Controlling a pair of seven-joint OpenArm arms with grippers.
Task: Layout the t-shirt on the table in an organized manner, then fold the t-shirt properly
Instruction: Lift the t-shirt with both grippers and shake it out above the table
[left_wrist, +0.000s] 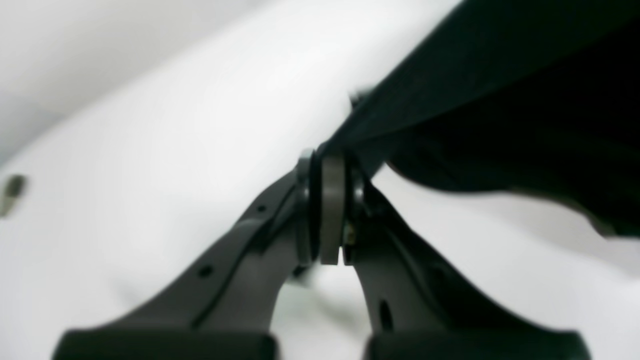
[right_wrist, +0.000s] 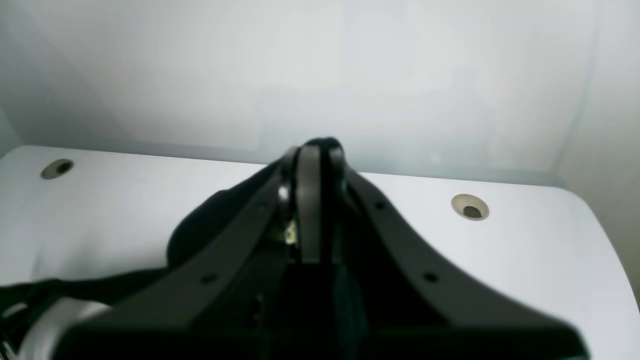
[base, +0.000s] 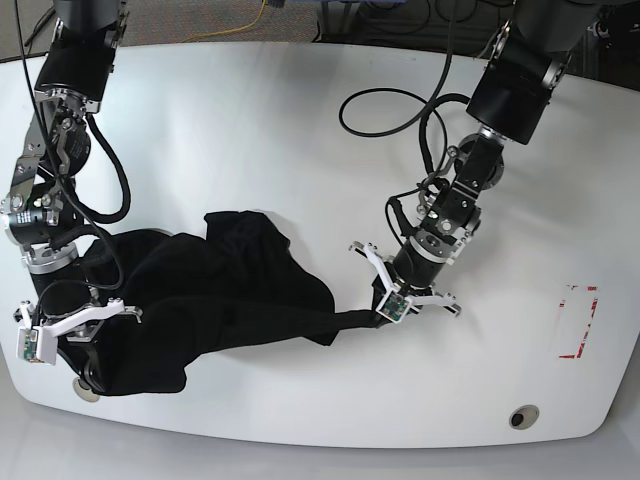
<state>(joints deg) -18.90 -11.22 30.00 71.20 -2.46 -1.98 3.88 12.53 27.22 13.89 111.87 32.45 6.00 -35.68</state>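
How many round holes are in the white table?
2. One hole sits near the front edge by the red mark. The other hole peeks out beside the t-shirt, partly covered. More may be hidden.

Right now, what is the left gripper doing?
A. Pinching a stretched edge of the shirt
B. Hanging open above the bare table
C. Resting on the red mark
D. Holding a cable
A: the left gripper is shut on a taut strip of the black shirt, clear of the red mark.
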